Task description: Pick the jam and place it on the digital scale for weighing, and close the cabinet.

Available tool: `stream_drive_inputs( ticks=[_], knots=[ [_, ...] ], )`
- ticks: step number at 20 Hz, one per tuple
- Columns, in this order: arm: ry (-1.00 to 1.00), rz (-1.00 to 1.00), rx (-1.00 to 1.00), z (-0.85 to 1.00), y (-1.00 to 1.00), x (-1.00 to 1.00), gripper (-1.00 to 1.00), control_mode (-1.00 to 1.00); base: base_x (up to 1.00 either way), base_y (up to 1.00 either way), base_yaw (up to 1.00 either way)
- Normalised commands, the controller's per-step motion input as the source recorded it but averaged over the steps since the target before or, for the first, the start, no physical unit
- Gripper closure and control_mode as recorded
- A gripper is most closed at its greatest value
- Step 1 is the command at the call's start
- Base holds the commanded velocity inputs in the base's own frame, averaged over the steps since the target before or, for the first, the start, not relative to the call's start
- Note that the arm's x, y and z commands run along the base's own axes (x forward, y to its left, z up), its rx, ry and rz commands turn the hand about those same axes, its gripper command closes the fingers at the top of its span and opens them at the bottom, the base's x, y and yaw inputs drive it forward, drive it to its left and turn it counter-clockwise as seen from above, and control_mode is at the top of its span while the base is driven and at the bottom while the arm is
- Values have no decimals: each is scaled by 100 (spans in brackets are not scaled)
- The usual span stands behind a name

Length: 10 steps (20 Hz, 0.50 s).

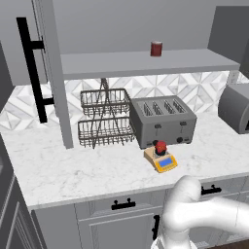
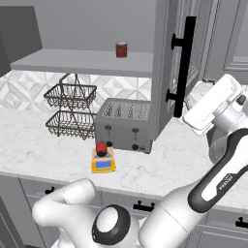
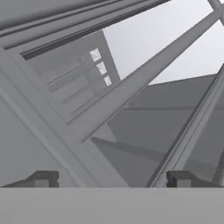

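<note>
Pincer [image 3: 112, 179] open, its two dark fingertips [image 3: 43, 178] spread wide with nothing between them, facing grey panelled surfaces at close range; in the right base view we see the hand raised just right of the black bar handle [image 2: 184, 65] on the open door of the cabinet [image 2: 167, 63]. Well below and to the left of the hand, we note the jam [image 2: 101, 148] seated on the digital scale [image 2: 103, 162], before the toaster [image 2: 126, 124], with a dark-red can [image 2: 121, 49] beyond on the cabinet shelf.
</note>
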Motion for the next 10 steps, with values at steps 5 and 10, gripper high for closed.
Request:
stream_drive_inputs(
  ticks=[5, 10],
  knots=[
    [10, -7, -11, 0, 78, 12, -100, -100, 0, 0, 0],
    [11, -10, -8, 0, 70, 26, -100, -100, 0, 0, 0]
  ],
)
